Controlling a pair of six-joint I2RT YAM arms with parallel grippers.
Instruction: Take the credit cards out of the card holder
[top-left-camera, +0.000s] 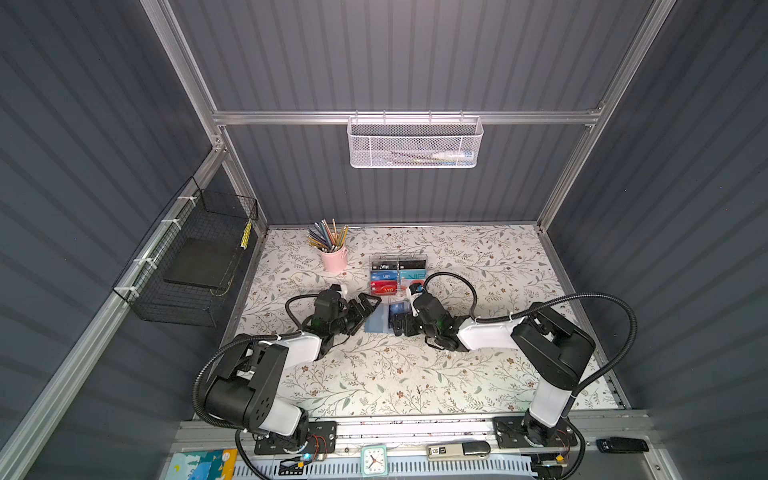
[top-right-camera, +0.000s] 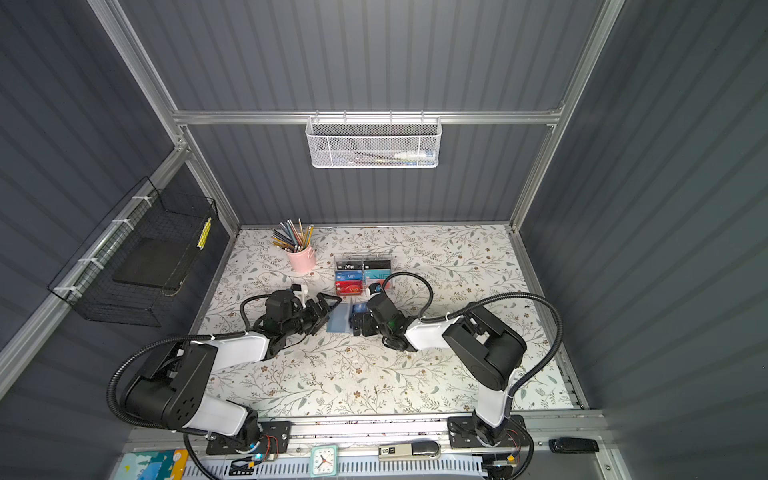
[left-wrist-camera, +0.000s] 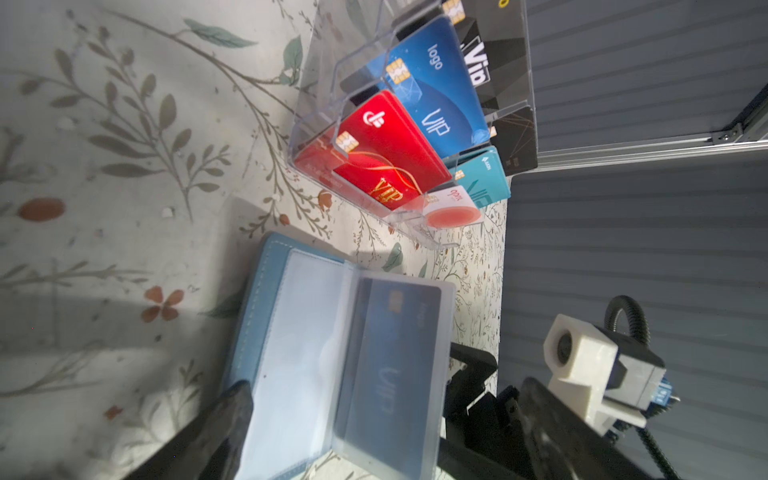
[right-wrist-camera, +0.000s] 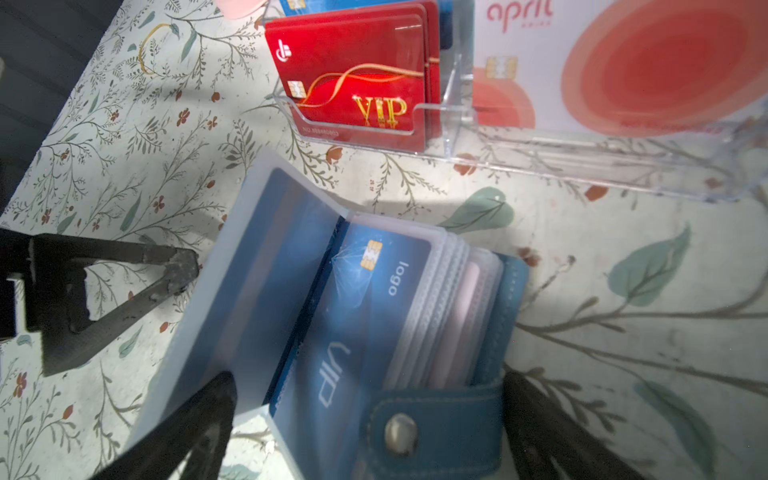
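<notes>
The left arm and right arm reach in from the near edge of the surface, forearms angled toward its middle. The left pincer and right pincer face each other, close together, both with jaws spread wide.

Between the fingers of the right gripper we read "logo" and "VIP" in pale letters on the sleeved blue card in the card holder. Past its fingertips, in the clear rack, the red card bears a gold "VIP" (the number line beneath is too small to read), and the white card says "april". Ahead of the left gripper, the racked blue card shows "logo" and "VIP", and the black card shows "Vip".
</notes>
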